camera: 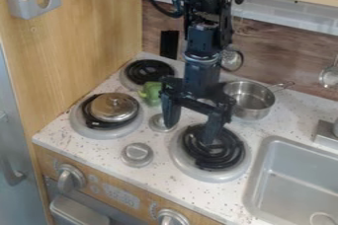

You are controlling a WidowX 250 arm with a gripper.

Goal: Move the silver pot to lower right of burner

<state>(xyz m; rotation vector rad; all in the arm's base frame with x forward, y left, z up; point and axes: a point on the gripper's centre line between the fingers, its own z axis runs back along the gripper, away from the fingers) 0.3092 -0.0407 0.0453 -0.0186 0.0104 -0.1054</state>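
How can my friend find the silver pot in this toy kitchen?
Find the gray sink at the lower right, then the black coil burner just left of it. The silver pot sits behind that burner, near the brown back wall. It's open on top with a handle sticking out to the right, unlike the domed silver lid with a knob on the front left burner.

Counter [295, 114] is white with dark speckles. Pot [253, 101] is silver. Burner coil [230, 153] is black. Side panel [86, 46] shows tan wood grain. Sink [290, 169] is grey.
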